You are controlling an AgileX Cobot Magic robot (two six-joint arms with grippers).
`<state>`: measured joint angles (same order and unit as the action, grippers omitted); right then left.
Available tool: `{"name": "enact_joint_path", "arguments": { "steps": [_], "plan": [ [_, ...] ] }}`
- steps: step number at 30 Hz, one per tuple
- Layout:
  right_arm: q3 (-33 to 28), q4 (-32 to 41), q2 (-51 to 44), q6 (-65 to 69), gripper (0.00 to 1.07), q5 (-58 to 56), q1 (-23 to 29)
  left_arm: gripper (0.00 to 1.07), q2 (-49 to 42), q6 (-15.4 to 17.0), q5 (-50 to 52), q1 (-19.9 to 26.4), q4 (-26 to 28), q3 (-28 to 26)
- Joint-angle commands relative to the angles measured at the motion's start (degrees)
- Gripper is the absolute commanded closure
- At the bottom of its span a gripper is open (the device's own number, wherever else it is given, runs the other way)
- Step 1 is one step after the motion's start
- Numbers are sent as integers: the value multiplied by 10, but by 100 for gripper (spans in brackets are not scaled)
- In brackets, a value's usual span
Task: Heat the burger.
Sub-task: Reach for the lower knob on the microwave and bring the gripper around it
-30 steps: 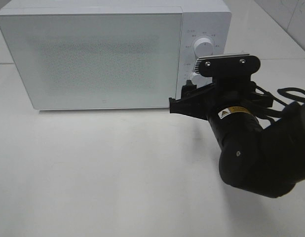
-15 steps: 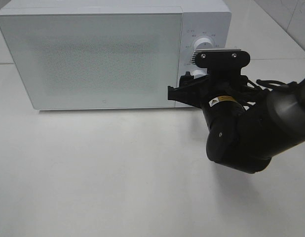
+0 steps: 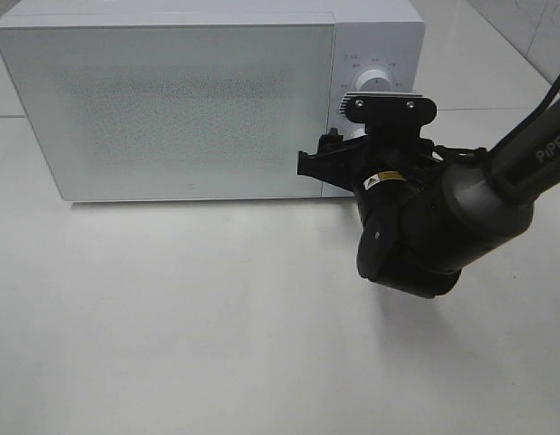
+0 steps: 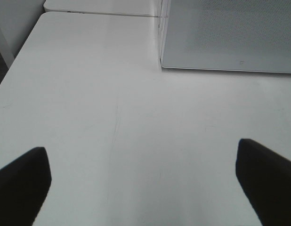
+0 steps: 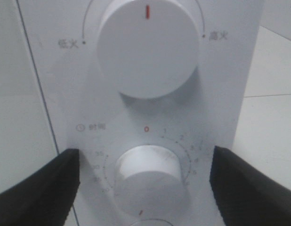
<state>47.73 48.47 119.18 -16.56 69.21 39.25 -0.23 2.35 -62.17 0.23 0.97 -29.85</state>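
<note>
Facing the timer knob [image 5: 145, 170] (lower dial), right gripper [image 5: 144, 188] gapes.

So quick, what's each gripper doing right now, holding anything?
Left gripper: open, holding nothing, over the table.
Right gripper: open, holding nothing, jaws either side of the lower knob on the microwave.

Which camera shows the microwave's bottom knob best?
The right wrist view: the bottom knob is close up, numbers around it. From high up the right arm hides it. The left wrist view shows mostly bare table and a corner of the microwave door.
</note>
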Motion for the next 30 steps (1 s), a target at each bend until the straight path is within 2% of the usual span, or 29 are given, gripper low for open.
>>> {"name": "enact_joint_path", "arguments": {
  "steps": [1,7,9,10,11,12,13,14,15,17,18,20,23,30],
  "plan": [
    [8,-7,1,13,32,26,-7,6,-14,2,7,1,3,1],
    [8,-10,1,16,37,14,-13,6,-13,2,7,1,2,1],
    [8,-10,1,16,45,13,-13,6,-11,2,7,1,2,1],
    [8,-10,1,16,45,13,-13,6,-11,2,7,1,2,1],
    [8,-10,1,19,55,10,-13,6,-11,2,7,1,2,1],
    [8,-10,1,19,55,10,-13,6,-11,2,7,1,2,1],
    [8,-10,1,23,61,6,-13,6,-11,2,7,1,2,1],
    [8,-10,1,30,72,0,-13,6,-11,2,7,1,2,1],
    [8,-10,1,30,72,0,-13,6,-11,2,7,1,2,1],
    [8,-10,1,31,89,-1,-13,6,-11,2,7,1,2,1],
    [8,-10,1,31,89,-1,-13,6,-11,2,7,1,2,1],
    [8,-10,1,31,99,-3,-13,6,-11,2,7,1,2,1],
    [8,-10,1,31,103,-12,-13,6,-11,2,7,1,2,1],
    [8,-13,1,36,102,-21,-13,6,-11,2,7,1,2,1]
  ]
}}
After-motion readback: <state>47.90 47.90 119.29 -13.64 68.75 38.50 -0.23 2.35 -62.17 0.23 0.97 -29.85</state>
